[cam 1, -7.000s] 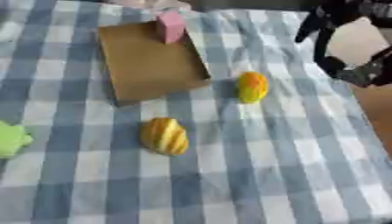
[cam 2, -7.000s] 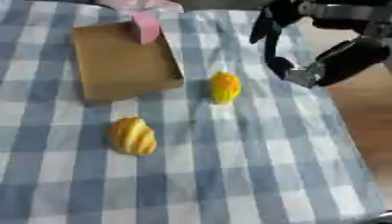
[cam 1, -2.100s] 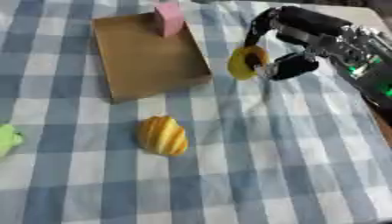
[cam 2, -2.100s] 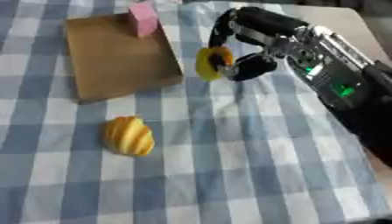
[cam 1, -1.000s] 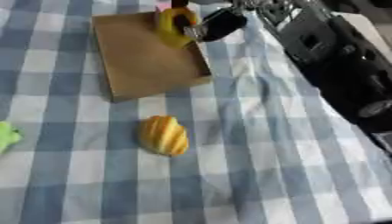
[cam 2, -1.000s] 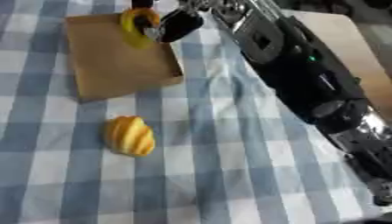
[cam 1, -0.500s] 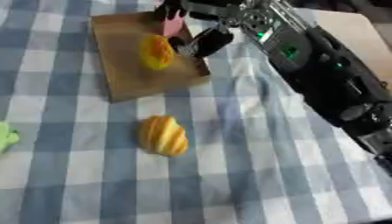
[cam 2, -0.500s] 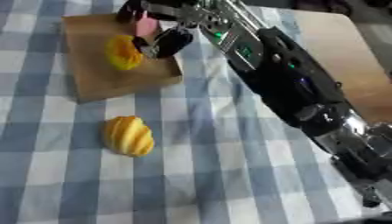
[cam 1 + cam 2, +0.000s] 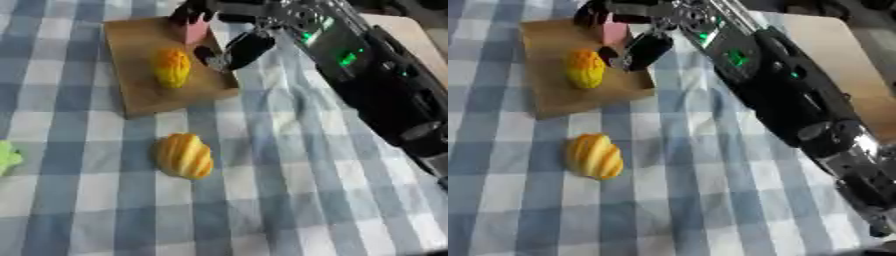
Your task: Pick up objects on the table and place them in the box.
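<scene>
Orange-yellow fruit (image 9: 171,67) – apparently inside brown box (image 9: 140,95)

arm (image 9: 376,80): chunky black casing, couple of green lights glowing on it
hand (image 9: 241,47): black fingers, silver bits up near the wrist

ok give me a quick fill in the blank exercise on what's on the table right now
1. The orange-yellow fruit lies inside the brown ____.
2. The striped yellow object rests on the checked ____, outside the box.
3. The pink block stands at the box's ____ end.
4. The hand over the box's right edge is the robot's ____ hand.

Missing words: box; tablecloth; far; right
</scene>
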`<action>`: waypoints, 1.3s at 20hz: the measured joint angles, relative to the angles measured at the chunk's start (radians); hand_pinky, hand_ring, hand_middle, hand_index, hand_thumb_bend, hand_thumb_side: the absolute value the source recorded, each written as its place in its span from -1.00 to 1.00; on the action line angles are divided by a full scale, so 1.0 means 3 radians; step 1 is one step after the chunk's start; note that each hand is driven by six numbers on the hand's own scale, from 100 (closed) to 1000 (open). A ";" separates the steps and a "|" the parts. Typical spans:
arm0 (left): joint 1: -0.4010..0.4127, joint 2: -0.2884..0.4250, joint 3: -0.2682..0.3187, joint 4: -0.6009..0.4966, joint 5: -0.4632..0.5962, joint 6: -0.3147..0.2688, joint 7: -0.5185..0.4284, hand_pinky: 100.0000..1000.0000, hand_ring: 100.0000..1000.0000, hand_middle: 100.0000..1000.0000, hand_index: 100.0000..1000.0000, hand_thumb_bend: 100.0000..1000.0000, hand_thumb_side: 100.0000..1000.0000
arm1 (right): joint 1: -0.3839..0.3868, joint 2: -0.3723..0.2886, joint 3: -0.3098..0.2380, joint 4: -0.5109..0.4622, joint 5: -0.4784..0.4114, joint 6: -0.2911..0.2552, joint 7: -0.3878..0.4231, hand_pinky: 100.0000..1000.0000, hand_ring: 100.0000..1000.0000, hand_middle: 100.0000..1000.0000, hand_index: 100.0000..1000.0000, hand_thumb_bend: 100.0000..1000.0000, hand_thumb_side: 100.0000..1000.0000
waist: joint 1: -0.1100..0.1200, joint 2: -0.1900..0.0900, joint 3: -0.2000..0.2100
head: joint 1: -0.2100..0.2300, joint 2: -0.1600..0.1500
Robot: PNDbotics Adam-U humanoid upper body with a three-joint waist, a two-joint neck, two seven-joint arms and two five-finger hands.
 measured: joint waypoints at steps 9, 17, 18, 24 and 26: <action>0.0001 0.0000 0.0000 0.0000 0.0000 0.0000 0.0000 0.81 0.38 0.62 0.74 -0.98 0.25 | 0.0544 -0.0582 -0.0015 -0.1136 -0.0501 -0.0158 0.0073 0.59 0.65 0.54 0.77 -1.00 -0.72 | 0.0000 -0.0008 -0.0031 | 0.0051 0.0000; -0.0009 0.0000 0.0000 0.0000 0.0000 -0.0003 -0.0003 0.81 0.37 0.62 0.74 -0.98 0.25 | 0.0728 -0.0712 0.0076 -0.1184 -0.0495 -0.0816 0.0109 0.60 0.68 0.58 0.82 -1.00 -0.69 | 0.0000 -0.0005 -0.0004 | 0.0087 0.0000; -0.0011 0.0000 0.0000 0.0000 0.0000 -0.0005 -0.0005 0.81 0.37 0.62 0.74 -0.98 0.25 | 0.0728 -0.0712 0.0090 -0.1188 -0.0479 -0.0842 0.0129 0.61 0.69 0.59 0.82 -1.00 -0.69 | 0.0000 -0.0004 0.0005 | 0.0091 0.0000; -0.0028 0.0000 0.0000 0.0000 0.0002 -0.0006 -0.0009 0.81 0.37 0.61 0.74 -0.98 0.25 | 0.0718 -0.0708 0.0154 -0.1189 -0.0411 -0.0837 0.0230 0.61 0.70 0.60 0.84 -1.00 -0.66 | -0.0005 0.0003 0.0030 | 0.0104 0.0001; -0.0032 0.0000 0.0000 0.0000 0.0006 -0.0004 -0.0013 0.81 0.37 0.61 0.74 -0.98 0.25 | 0.0689 -0.0700 0.0191 -0.1189 -0.0381 -0.0805 0.0276 0.62 0.71 0.61 0.84 -1.00 -0.61 | -0.0014 0.0003 0.0034 | 0.0104 0.0001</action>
